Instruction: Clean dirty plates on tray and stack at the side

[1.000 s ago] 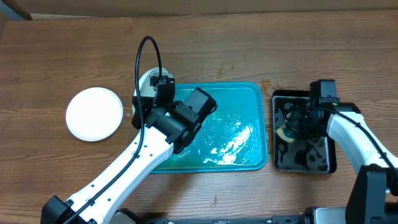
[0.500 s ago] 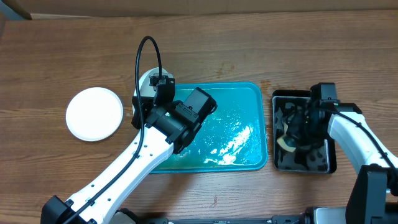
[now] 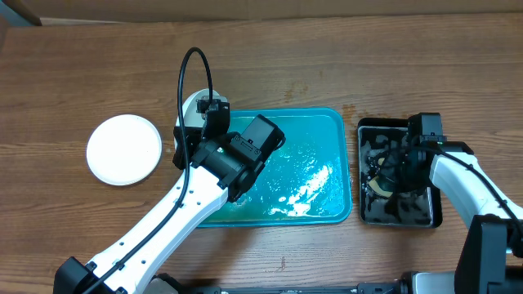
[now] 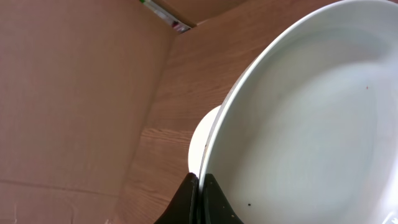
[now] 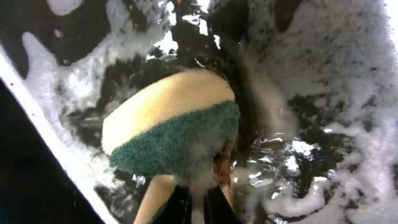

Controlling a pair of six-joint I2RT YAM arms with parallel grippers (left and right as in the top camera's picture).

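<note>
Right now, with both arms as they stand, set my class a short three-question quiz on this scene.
1. True or false: the sponge sits in the blue tray.
2. What does the left end effector grip? A plate, B sponge, C cup.
3. Fill in: the other plate lies on the ___.
Key: 1 false, it is in the black tray; 2 A; 3 table.
</note>
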